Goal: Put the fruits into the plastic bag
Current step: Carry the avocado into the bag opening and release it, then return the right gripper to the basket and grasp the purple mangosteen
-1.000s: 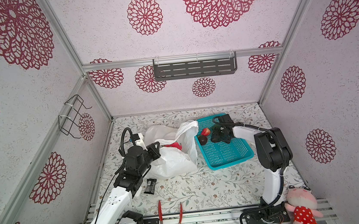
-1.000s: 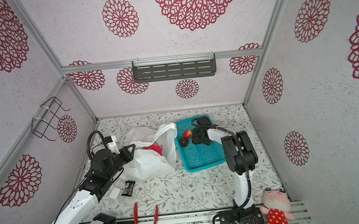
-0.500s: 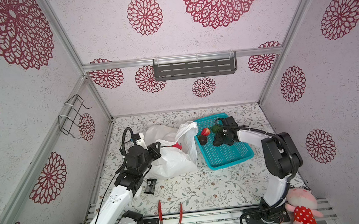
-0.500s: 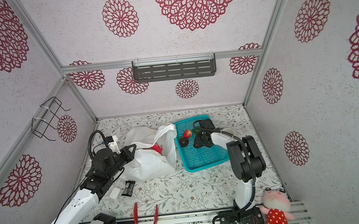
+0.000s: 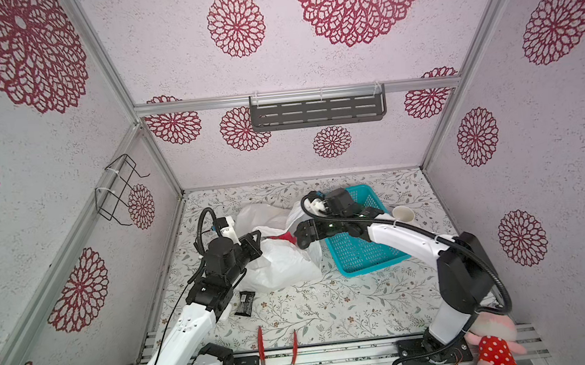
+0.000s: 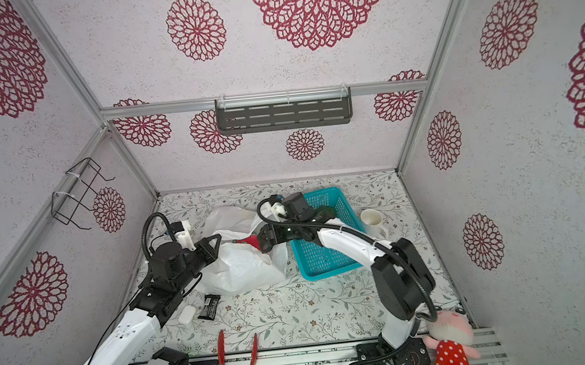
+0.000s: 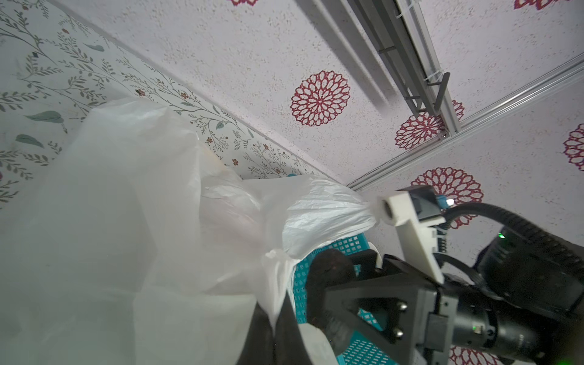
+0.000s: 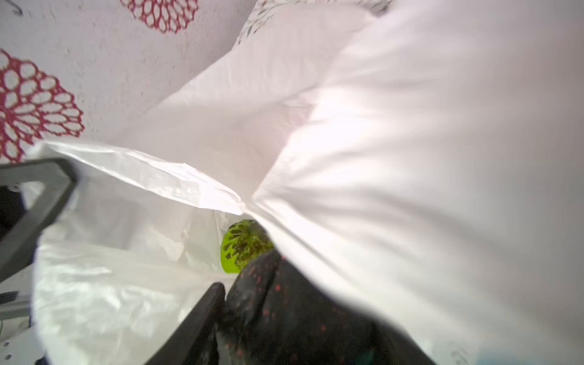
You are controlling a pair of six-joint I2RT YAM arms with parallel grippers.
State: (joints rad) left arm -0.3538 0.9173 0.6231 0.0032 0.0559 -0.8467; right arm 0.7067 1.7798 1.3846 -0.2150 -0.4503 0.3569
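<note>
The plastic bag (image 5: pixel 281 268) (image 6: pixel 241 268) lies crumpled left of the middle in both top views. My left gripper (image 5: pixel 257 236) (image 6: pixel 218 240) (image 7: pixel 278 325) is shut on the bag's edge and holds the mouth up. My right gripper (image 5: pixel 301 235) (image 6: pixel 264 242) (image 8: pixel 284 322) is at the bag's mouth, shut on a dark brown fruit (image 8: pixel 284 309) (image 7: pixel 328 275) with red speckles. A red fruit (image 5: pixel 286 237) (image 6: pixel 247 241) shows in the mouth. A green fruit (image 8: pixel 243 246) lies inside the bag. Bag film (image 8: pixel 410 126) hides my right gripper's far finger.
A teal basket (image 5: pixel 363 253) (image 6: pixel 324 260) stands right of the bag, under my right arm. A white mug (image 5: pixel 403 214) is just right of it. A black object (image 5: pixel 245 304) and red tongs (image 5: pixel 261 347) lie near the front. A pink plush toy (image 5: pixel 493 343) sits front right.
My right gripper has moved left from the teal basket to the bag's mouth, carrying the dark fruit. The left gripper has kept its hold on the bag.
</note>
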